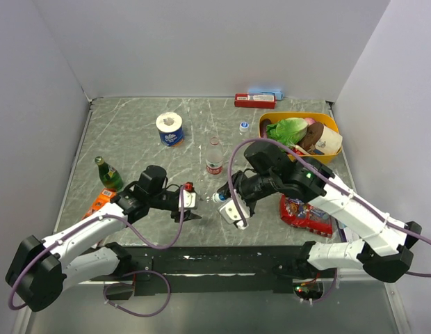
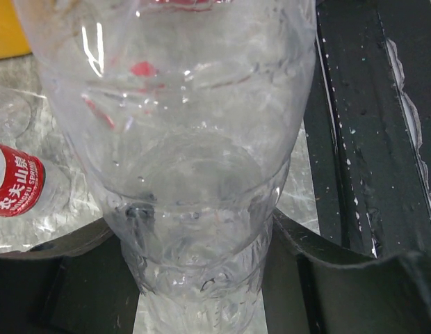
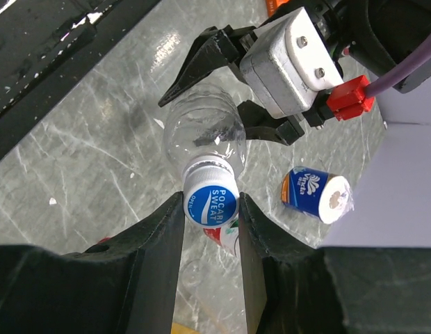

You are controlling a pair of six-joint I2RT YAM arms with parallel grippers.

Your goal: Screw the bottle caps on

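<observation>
The left fingers point(image 3: 201, 62) clamp the clear bottle point(image 3: 205, 136) over the worktop point(image 3: 83, 160) while the right fingers point(image 3: 163, 243) pinch its blue cap point(image 3: 210, 197), so the soft wall may twist in the grip and cross-thread the cap.

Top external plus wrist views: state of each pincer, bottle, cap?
left pincer: shut on held bottle
right pincer: shut on blue cap
held bottle: body clamped, off the surface, roughly sideways
blue cap: seated on held bottle's neck, tightness cannot tell
red-label bottle: upright, appears uncapped
other blue cap: on a clear bottle standing near the yellow basket
</observation>
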